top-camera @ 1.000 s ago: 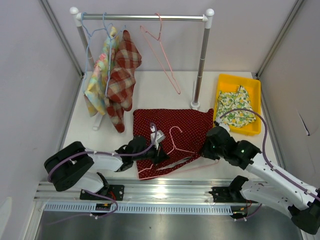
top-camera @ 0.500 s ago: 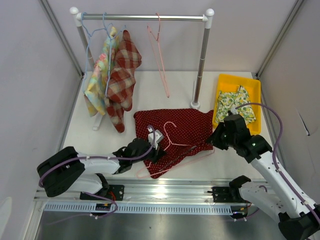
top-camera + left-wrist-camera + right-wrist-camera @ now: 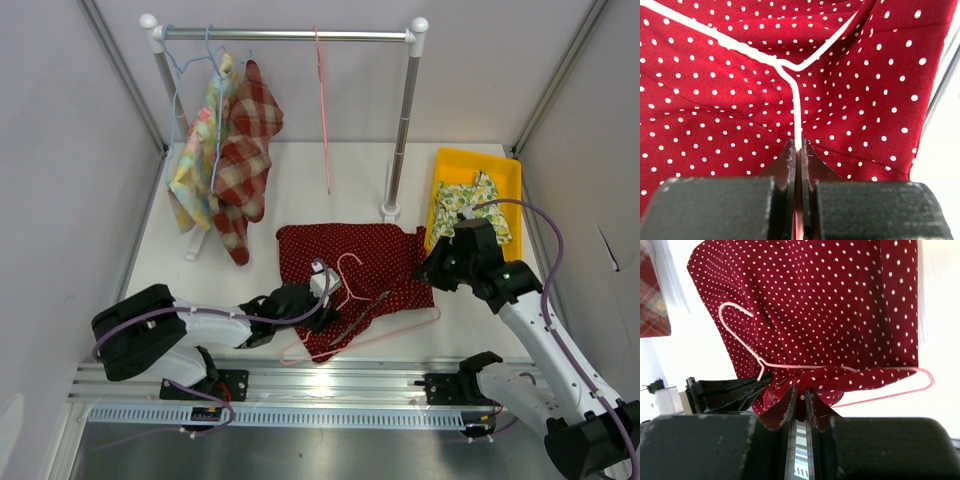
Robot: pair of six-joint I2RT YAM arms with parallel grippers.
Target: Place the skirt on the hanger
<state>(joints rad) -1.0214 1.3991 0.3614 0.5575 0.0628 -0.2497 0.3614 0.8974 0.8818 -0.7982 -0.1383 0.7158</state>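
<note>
Two grips carry everything here. The left pincer is clamped tight on the left arm of the pink hanger, close to where its two arms fork. The right pincer is closed on a bunched fold of the red polka-dot skirt, at its right edge. The skirt lies on the table between the two arms with the hanger on top of it; whether either hanger arm is inside the waist I cannot tell.

The wire is slim and smooth, so it could swivel or slide between the left jaws if the right arm pulls the cloth hard sideways. The right hold looks shallow, on a fold only, so a tug could strip the fabric out or drag the skirt off the hanger rather than over it. That pinch may also have caught both layers, which would close the opening to the hanger. Lifting now would probably let the skirt slide down the sloped arm.
</note>
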